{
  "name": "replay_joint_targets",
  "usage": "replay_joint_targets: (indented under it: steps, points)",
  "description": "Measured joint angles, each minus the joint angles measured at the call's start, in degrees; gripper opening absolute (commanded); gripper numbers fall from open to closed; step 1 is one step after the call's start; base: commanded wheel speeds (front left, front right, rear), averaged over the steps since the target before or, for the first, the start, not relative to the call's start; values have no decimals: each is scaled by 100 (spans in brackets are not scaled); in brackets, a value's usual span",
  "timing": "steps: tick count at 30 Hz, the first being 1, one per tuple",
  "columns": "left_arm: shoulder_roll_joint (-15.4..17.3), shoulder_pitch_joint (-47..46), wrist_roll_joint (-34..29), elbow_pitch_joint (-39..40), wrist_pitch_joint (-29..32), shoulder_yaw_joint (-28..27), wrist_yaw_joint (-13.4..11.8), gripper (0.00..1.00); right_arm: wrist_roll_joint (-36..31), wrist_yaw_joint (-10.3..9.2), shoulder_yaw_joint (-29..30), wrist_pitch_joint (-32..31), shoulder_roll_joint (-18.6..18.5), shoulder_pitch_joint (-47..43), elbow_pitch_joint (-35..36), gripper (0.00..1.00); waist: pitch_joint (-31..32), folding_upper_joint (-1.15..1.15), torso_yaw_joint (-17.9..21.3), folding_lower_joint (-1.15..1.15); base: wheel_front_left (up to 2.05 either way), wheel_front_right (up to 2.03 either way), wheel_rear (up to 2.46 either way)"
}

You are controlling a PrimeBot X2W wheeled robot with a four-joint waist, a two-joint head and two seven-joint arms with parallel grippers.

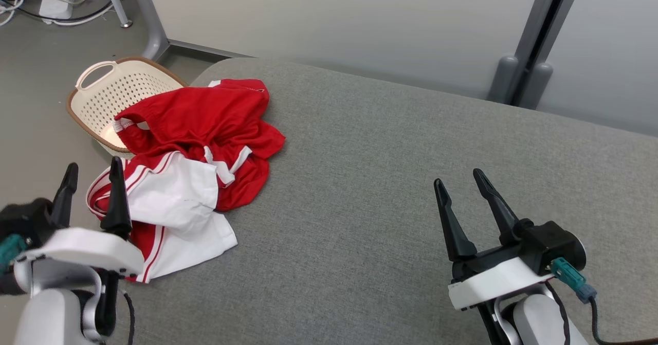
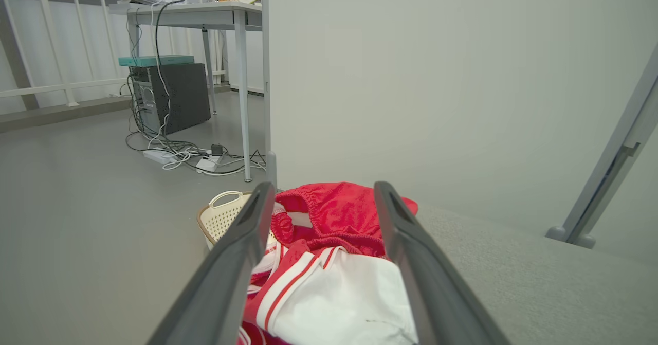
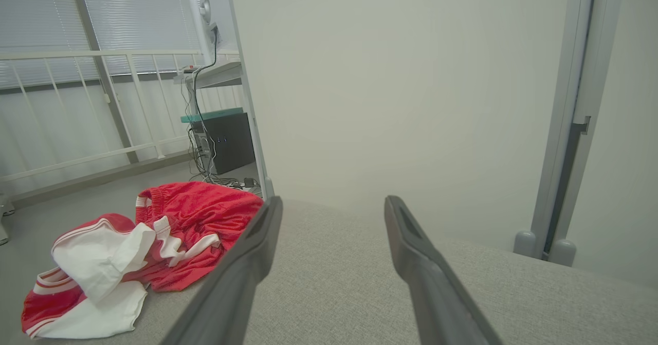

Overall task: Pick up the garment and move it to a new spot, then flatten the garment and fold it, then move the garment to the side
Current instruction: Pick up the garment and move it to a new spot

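Both my pincers are spread wide, nothing in either. The garment (image 1: pixel 195 149), red with white panels and stripes, lies crumpled at the left side of the grey pad (image 1: pixel 385 180). Its left part looks to hang past the pad's edge toward the basket (image 1: pixel 103 93) on the floor.

My left gripper (image 1: pixel 94 163) sits at the heap's near left edge. In the head view its right finger overlaps the striped white part. It's not touching but well above. In the left wrist view the cloth lies straight ahead between my fingers, white panel nearest, red waistband beyond.

My right gripper (image 1: pixel 458 176) is well apart, over bare pad. The garment lies off to its left, as the right wrist view shows too.

The heap's long axis runs away from me, leaning a bit right, from the white near end to the red far end.

My call: pickup not yet started. The left arm is far nearer and should take the near white end. The right would have to cross the pad to reach the red end.
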State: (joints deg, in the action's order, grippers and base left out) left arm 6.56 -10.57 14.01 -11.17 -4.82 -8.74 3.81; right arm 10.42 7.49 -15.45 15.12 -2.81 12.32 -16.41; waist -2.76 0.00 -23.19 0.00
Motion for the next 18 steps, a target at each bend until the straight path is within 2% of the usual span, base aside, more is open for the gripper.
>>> replay_joint_targets:
  steps: [3, 6, 11, 18]
  points:
    - [193, -438, 287, -21, 842, -37, 70, 100, -57, 0, -40, 0, 0, 91, -14, 100, -110, 0, 106, 0, 0, 0, 0]
    - [520, -941, 445, -60, 1684, -41, 121, 100, -145, 0, -49, 0, 2, 229, -21, 100, -260, 0, 235, 0, 0, 0, 0]
    - [933, -1739, 858, -695, 2911, -126, 171, 100, -223, 0, -123, 0, -1, 442, -58, 100, -537, 0, 533, 0, 0, 0, 0]
    - [1548, -2631, 1255, -2014, 3504, -403, 225, 100, -278, 0, -176, -1, -19, 761, -4, 100, -992, 0, 1057, 0, 0, 0, 0]
